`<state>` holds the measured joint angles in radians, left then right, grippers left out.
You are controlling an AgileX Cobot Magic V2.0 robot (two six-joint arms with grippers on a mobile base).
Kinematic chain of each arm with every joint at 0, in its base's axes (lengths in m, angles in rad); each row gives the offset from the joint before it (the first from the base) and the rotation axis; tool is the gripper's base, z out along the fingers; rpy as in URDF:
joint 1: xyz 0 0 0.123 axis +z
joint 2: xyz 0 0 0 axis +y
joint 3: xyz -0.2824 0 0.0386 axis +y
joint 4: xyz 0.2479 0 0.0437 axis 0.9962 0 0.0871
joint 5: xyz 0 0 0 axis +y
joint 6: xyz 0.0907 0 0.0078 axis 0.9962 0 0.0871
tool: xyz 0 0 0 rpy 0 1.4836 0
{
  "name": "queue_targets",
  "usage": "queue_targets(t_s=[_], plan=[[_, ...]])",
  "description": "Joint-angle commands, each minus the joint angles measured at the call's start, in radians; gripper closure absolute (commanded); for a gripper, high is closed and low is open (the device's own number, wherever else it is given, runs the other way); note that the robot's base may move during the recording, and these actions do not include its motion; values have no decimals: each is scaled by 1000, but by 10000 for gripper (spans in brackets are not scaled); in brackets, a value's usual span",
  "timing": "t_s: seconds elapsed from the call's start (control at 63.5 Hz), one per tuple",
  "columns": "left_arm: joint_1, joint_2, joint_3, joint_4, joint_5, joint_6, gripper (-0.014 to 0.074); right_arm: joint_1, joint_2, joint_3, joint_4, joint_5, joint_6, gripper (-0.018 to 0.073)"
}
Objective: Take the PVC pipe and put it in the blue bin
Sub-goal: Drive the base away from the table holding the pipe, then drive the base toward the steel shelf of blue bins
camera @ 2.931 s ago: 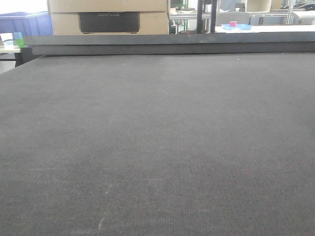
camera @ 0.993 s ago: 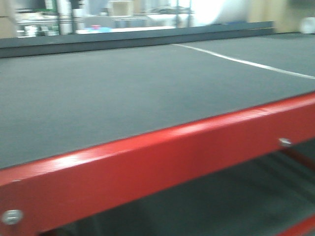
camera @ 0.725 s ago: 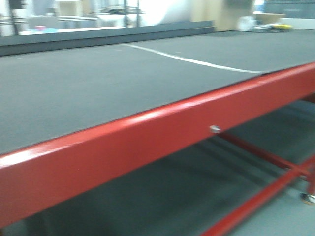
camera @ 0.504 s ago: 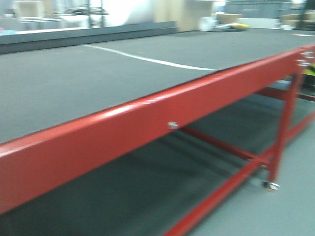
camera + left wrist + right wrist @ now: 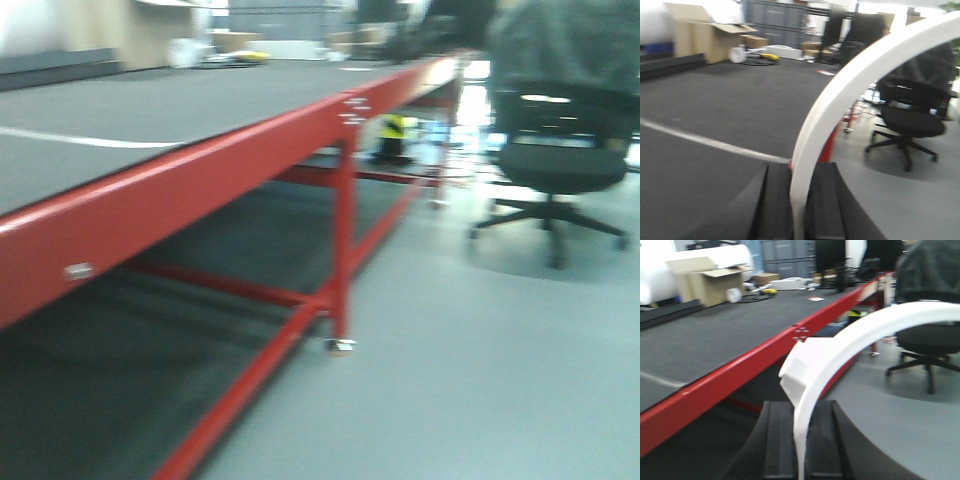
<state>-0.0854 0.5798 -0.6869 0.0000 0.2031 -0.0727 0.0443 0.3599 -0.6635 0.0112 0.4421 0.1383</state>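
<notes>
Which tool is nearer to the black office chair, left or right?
Right, probably: right tool is past the red table edge, toward the chair; left tool is over the tabletop.

Long table with a red frame (image 5: 200, 170) and a dark grey mat top (image 5: 150, 105) crossed by a white line (image 5: 80, 140). A black office chair (image 5: 555, 165) stands apart on the grey floor (image 5: 480, 380). An open cardboard box (image 5: 705, 37) and a blurred, possibly yellow item (image 5: 250, 57) sit at the table's far end.
</notes>
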Motion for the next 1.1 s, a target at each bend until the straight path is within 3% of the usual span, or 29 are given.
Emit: queue_targets(t_s=[0.0,1.087], plan=[[2,-4,-1,0,-28,1,707,-2,-5,2,-11,-30,-8,727],[2,-4,-1,0,-33,1,707,-2,-5,2,-11,-30,-8,727]])
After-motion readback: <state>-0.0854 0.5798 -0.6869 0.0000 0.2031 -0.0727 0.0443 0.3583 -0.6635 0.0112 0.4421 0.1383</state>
